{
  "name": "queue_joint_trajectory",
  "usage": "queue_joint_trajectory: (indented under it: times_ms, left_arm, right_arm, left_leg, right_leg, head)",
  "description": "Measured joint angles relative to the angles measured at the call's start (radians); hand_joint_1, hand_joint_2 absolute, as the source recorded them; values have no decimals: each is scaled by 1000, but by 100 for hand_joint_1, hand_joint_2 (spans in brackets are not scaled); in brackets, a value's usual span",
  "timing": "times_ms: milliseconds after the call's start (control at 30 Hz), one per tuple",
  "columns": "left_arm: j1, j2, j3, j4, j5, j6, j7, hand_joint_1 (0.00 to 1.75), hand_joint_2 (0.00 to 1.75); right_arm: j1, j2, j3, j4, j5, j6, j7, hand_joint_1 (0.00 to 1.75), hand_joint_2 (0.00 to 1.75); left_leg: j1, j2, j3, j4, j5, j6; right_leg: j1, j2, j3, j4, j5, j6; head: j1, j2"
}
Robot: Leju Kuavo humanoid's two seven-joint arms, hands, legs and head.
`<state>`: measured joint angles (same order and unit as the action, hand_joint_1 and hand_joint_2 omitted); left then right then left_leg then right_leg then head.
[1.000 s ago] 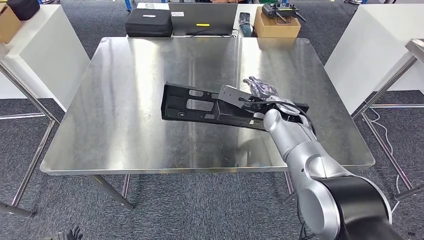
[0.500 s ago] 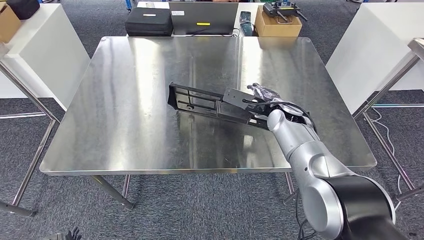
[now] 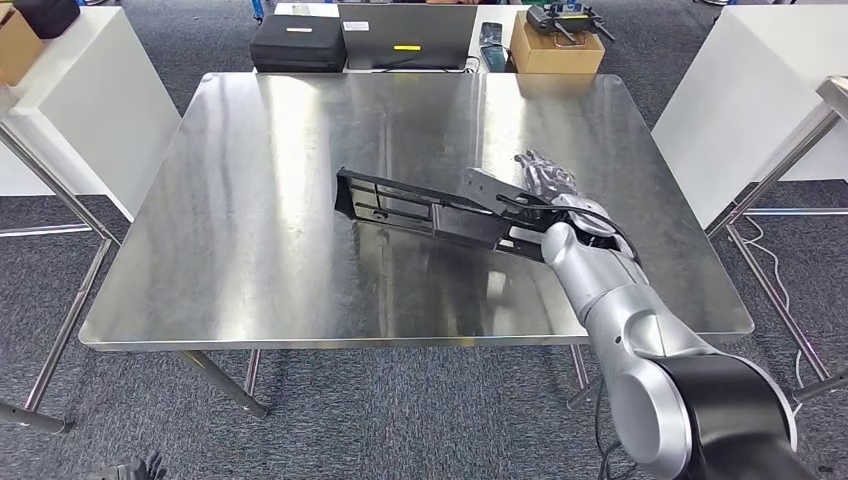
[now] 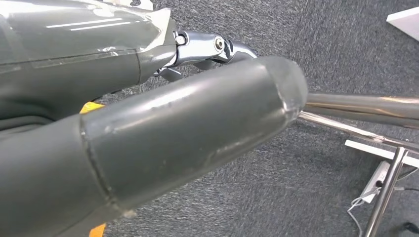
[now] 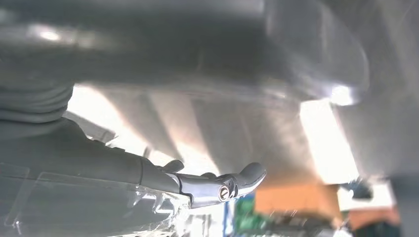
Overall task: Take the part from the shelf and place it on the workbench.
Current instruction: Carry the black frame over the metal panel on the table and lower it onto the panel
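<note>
Now, part (image 3: 420, 205): long black piece, flat on the steel workbench (image 3: 250, 220), centre of frame.
Right hand (image 3: 545, 185): fingers spread beside the part's right end, grip unclear.
Left hand (image 4: 148, 148): finger state unclear.

- The right arm (image 3: 600, 290) is built of smooth silver segments with rounded, tapering shells, and widens toward the near end.
- A glossy black shoulder section (image 3: 725, 405) follows the large round silver joint cap (image 3: 640, 415).
- A thin black cable (image 3: 590, 212) loops over the wrist.
- The right hand (image 3: 545, 180) has dark, shiny fingers with a mottled grey look.
- In the left wrist view, the left hand (image 4: 148, 143) shows a thick matt grey thumb with scuffed seams, a bright metal link with a round screw (image 4: 218, 43), and a clear film over the grey cover (image 4: 74, 29).
- A small orange patch (image 4: 91, 106) sits beside the thumb.
</note>
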<state>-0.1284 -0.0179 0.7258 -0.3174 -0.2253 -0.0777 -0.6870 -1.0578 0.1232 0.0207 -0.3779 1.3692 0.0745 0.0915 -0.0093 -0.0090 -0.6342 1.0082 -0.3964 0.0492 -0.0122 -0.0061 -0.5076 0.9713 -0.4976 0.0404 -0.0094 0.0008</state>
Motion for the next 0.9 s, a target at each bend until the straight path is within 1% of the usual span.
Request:
queue_joint_trajectory:
  times_ms: [33,200,333,433,567,733,900]
  left_arm:
    - [0,0,5,0,-11,-2,0,0,0]
    - [-5,-3,30,0,-62,-7,1,0,0]
    - [-13,-6,42,0,-91,-8,5,0,0]
    - [-20,-9,50,0,-108,-8,11,0,0]
    - [-27,-12,57,0,-129,-8,13,0,0]
    - [-30,-21,64,0,-146,-7,13,0,0]
    - [-30,-26,73,1,-153,-4,15,0,0]
  right_arm:
    - [3,-6,-5,-4,6,-21,5,0,175]
    - [27,-39,-52,-25,26,-106,50,0,175]
    - [50,-71,-102,-40,35,-173,71,0,0]
    - [65,-91,-145,-63,29,-230,54,0,0]
    - [91,-106,-203,-132,14,-280,-8,0,0]
    - [139,-104,-228,-240,15,-267,-81,0,0]
    - [198,-84,-225,-276,31,-279,-105,0,0]
  left_leg:
    - [0,0,0,0,0,0]
    - [0,0,0,0,0,0]
    - [0,0,0,0,0,0]
    - [0,0,0,0,0,0]
    - [0,0,-1,0,0,0]
    - [0,1,-1,0,0,0]
    - [0,1,-1,0,0,0]
  right_leg:
    - [0,0,0,0,0,0]
    - [0,0,0,0,0,0]
    - [0,0,0,0,0,0]
    - [0,0,1,0,0,0]
    - [0,0,6,0,1,1]
    - [1,0,7,0,1,1]
    - [1,0,6,0,0,0]
  head:
    - [0,0]
    - [0,0]
    - [0,0]
    - [0,0]
    - [0,0]
    - [0,0]
    - [0,0]
